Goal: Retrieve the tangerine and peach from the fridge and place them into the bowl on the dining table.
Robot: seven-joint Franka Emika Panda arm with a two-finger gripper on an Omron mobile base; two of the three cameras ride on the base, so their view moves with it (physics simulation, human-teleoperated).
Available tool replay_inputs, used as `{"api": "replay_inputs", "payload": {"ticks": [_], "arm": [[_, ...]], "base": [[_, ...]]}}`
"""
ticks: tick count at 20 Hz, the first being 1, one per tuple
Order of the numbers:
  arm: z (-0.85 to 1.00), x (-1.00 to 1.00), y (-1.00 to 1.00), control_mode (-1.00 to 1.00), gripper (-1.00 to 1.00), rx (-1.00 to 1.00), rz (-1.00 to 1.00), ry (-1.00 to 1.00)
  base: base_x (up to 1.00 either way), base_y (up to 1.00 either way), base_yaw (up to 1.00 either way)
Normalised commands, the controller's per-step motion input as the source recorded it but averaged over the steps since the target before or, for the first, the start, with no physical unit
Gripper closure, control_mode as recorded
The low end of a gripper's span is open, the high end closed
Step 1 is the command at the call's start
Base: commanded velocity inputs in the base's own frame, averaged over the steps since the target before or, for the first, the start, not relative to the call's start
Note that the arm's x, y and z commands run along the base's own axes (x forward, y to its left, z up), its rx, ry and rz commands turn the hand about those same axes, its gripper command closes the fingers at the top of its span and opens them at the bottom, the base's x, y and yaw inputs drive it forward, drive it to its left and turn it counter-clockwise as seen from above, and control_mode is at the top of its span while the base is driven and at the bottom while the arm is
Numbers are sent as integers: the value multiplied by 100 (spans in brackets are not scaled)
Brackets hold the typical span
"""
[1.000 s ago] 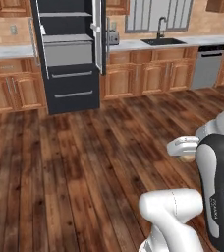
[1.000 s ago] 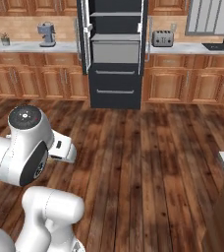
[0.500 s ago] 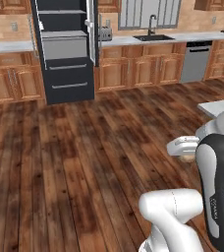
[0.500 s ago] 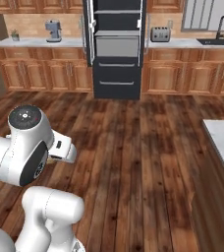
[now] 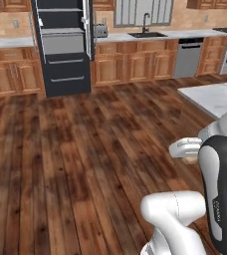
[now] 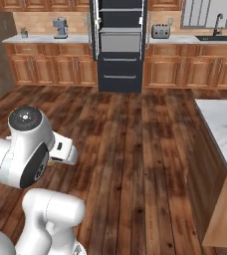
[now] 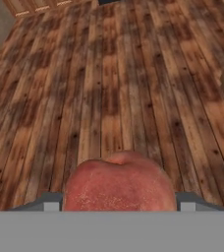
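The fingers (image 7: 120,202) are clamping the peach (image 7: 120,184), its blushed skin bulging between them above the wooden floor (image 7: 109,74). This looks like the carrying leg, away from the open fridge (image 6: 119,45). Next, the base is needing to reach the dining table's marble tabletop (image 6: 225,124); the bowl is not visible.

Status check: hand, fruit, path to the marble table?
Hand shut on blush-red, yellowish peach. Black double-door fridge stands open behind. White-grey marble dining table to the right; bare wood floor between.
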Motion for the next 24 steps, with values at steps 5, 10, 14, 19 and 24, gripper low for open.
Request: {"api": "replay_inputs", "payload": {"ticks": [5, 10, 14, 19, 24], "arm": [[0, 0, 0, 100, 100, 0, 0, 0], [0, 0, 0, 100, 100, 0, 0, 0], [0, 0, 0, 100, 100, 0, 0, 0], [0, 0, 0, 100, 100, 0, 0, 0], [0, 0, 0, 100, 100, 0, 0, 0]], "base": [[-100, -1, 0], [-100, -21, 0], [-88, -65, -3], [-1, -100, -12], [20, -100, -14]]}}
